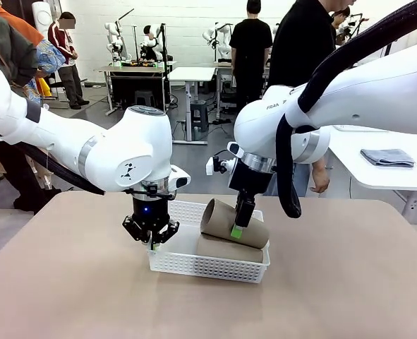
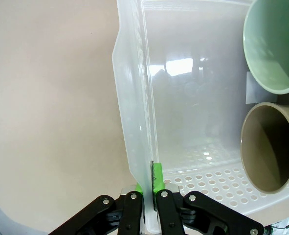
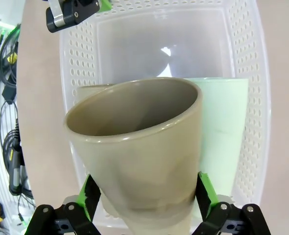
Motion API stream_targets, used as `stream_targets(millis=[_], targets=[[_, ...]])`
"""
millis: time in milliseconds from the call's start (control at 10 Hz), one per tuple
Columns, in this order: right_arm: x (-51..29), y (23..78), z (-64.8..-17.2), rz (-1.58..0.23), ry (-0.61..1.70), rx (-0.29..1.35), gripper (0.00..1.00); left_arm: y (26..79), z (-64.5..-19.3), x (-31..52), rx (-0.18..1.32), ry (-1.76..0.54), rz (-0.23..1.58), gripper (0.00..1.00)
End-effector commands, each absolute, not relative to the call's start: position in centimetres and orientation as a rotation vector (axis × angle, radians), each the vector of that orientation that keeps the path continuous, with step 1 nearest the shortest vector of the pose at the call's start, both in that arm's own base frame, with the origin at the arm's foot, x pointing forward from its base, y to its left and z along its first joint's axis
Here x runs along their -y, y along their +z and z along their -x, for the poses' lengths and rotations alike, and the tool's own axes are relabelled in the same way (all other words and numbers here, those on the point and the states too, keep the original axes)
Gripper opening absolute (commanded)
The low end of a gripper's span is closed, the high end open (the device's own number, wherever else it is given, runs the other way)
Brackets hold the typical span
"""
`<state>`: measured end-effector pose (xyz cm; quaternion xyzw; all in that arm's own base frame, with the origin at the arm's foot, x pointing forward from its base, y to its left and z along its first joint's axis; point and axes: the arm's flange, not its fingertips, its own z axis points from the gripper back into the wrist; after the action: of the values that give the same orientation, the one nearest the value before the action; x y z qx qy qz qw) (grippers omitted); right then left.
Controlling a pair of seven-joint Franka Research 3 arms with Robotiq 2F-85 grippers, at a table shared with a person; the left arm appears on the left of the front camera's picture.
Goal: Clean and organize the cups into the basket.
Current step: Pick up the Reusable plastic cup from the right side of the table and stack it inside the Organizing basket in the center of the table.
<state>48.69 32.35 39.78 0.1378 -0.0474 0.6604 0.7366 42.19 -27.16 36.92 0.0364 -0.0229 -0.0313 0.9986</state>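
Note:
The white lattice basket [image 1: 209,268] sits mid-table. My left gripper [image 1: 152,237] is shut on the basket's left wall [image 2: 134,122], pinching it at the rim [image 2: 149,192]. A tan cup [image 1: 233,223] lies tilted on top of another tan cup [image 1: 219,248] inside the basket. My right gripper [image 1: 238,230] stands open, its green pads [image 3: 206,194] flanking the top tan cup [image 3: 134,147] near its narrow end. Under it lie a mint green cup [image 3: 223,128] and the lower tan cup [image 3: 89,91]. From the left wrist I see the mouths of the mint cup [image 2: 271,49] and a tan cup [image 2: 269,147].
The beige table [image 1: 67,282] spreads bare on both sides of the basket. A person stands at the far edge behind the right arm, one hand [image 1: 320,181] hanging. A white side table with a folded grey cloth [image 1: 387,157] is at the right.

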Motion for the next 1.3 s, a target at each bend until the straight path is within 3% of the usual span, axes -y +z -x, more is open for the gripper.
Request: stream_targets(millis=[0, 400, 800, 1200], targets=[[-31.2, 40.9, -47.3, -0.279, 1.466, 0.167, 1.00, 37.0, -42.0, 27.2, 0.049, -0.063, -0.077, 0.00], [-20.3, 45.7, -44.7, -0.608, 1.476, 0.495, 1.00, 37.0, -42.0, 27.2, 0.049, -0.063, -0.077, 0.00], [-10.2, 42.8, -45.4, -0.793, 1.455, 0.641, 1.00, 37.0, -42.0, 27.2, 0.049, -0.063, -0.077, 0.00], [-4.9, 41.6, -45.7, -0.869, 1.568, 0.807, 1.00, 37.0, -42.0, 27.2, 0.049, -0.063, -0.077, 0.00]])
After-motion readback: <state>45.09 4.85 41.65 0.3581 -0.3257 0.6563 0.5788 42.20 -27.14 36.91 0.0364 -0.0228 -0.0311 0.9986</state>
